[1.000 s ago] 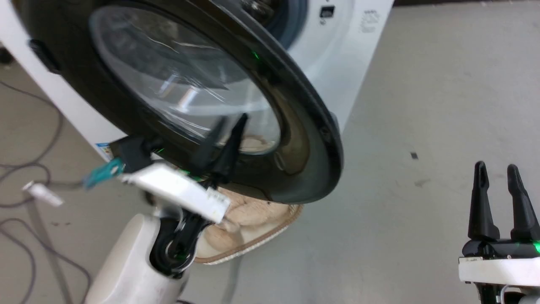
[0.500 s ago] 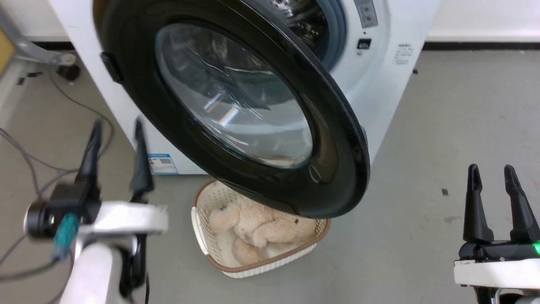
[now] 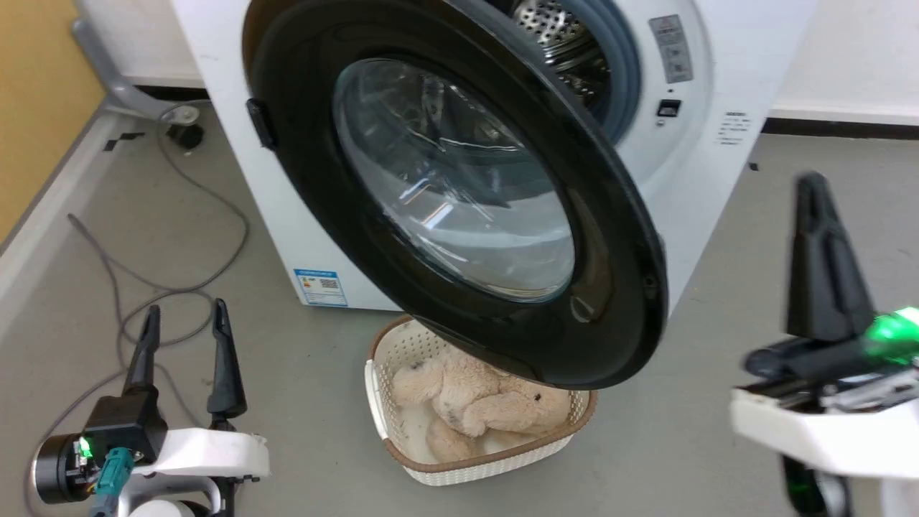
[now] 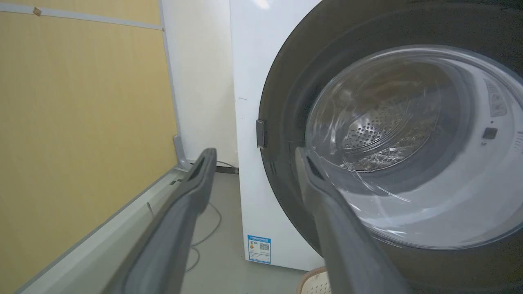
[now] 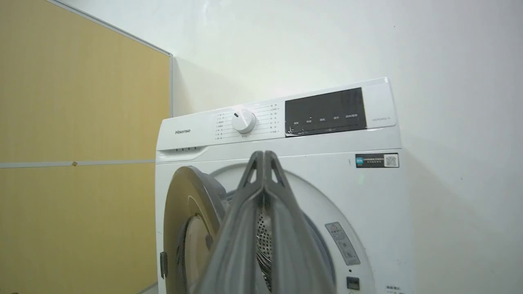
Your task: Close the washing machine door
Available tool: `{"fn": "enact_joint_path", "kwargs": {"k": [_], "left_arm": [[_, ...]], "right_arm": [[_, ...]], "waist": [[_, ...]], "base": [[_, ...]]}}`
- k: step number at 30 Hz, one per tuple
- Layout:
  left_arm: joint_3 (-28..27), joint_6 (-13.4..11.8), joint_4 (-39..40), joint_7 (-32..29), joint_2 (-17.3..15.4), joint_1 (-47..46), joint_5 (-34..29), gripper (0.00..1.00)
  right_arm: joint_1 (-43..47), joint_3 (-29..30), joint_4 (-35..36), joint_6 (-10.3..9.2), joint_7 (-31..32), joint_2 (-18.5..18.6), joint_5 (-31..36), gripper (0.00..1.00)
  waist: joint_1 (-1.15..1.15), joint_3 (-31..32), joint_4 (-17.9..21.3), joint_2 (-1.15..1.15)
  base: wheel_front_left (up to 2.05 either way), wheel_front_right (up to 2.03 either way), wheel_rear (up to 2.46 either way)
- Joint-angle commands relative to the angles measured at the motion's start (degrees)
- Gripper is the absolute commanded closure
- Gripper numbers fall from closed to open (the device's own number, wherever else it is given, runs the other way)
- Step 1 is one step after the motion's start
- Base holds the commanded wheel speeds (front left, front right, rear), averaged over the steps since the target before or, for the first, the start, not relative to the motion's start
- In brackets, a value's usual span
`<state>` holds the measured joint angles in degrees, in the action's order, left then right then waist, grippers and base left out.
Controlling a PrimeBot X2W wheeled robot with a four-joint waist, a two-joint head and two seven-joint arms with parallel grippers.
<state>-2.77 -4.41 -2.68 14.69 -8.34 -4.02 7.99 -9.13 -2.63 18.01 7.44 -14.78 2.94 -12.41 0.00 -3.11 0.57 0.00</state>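
White steel first: logged the washing machine (image 3: 718,187) at 12 o'clock of head view, standing on grey floor (image 3: 718,402), with yellow wall panel (image 3: 36,108) at 10 o'clock. Found the washing machine door (image 3: 459,201) open, hinged on the 9 o'clock side and swung well out from the front, with free edge down at 5 o'clock. Saw perforated drum (image 3: 553,29) past the rim at 1 o'clock. Noted glossy black rim and clear bulging glass at centre. Recorded cream basket (image 3: 459,470) on the floor at 6 o'clock, just below the door's lower edge, holding a beige plush toy (image 3: 474,409). Placed left gripper (image 3: 184,310) at 8 o'clock, fingers pointing to 12, spread wide, gripping nothing, apart from door and machine. Placed right gripper (image 3: 813,188) at 3 o'clock, blurred. From right wrist view, read its fingers as pressed together tip to tip with nothing between, aimed at the machine's upper front below the dial (image 5: 243,121). Marked grey cable (image 3: 246,233) looping over the floor at 9 o'clock. Marked small blue label (image 3: 321,286) low on the machine front, at 7 o'clock of the door.
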Motion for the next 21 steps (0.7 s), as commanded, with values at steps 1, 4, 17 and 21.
{"fn": "enact_joint_path", "kwargs": {"k": [1,4,17,21], "left_arm": [[-0.31,0.41,0.02,0.3,0.39,0.75,-0.52,0.0],[-1.17,1.26,0.16,0.3,1.24,0.74,-0.96,0.0],[-5.15,5.37,1.59,0.3,3.89,-2.41,-0.84,0.0],[-6.33,6.93,1.91,0.3,4.37,-4.11,-0.69,0.0]], "right_arm": [[-1.11,-1.57,0.94,0.05,-0.22,-0.06,-0.24,1.0],[-2.6,-6.58,2.87,0.05,-0.22,-0.06,0.07,1.0],[-1.34,-21.7,-2.2,0.05,-0.22,4.6,7.75,1.0],[-0.09,-20.14,-4.65,0.05,-0.22,5.85,9.45,1.0]], "waist": [[0.0,-0.13,-0.47,0.0],[0.0,-0.6,-1.17,0.0],[0.0,-6.93,-3.04,0.0],[0.0,-9.95,-3.18,0.0]], "base": [[0.0,0.0,0.0],[0.0,0.0,0.0],[0.0,0.0,0.0],[0.0,0.0,0.0]]}}
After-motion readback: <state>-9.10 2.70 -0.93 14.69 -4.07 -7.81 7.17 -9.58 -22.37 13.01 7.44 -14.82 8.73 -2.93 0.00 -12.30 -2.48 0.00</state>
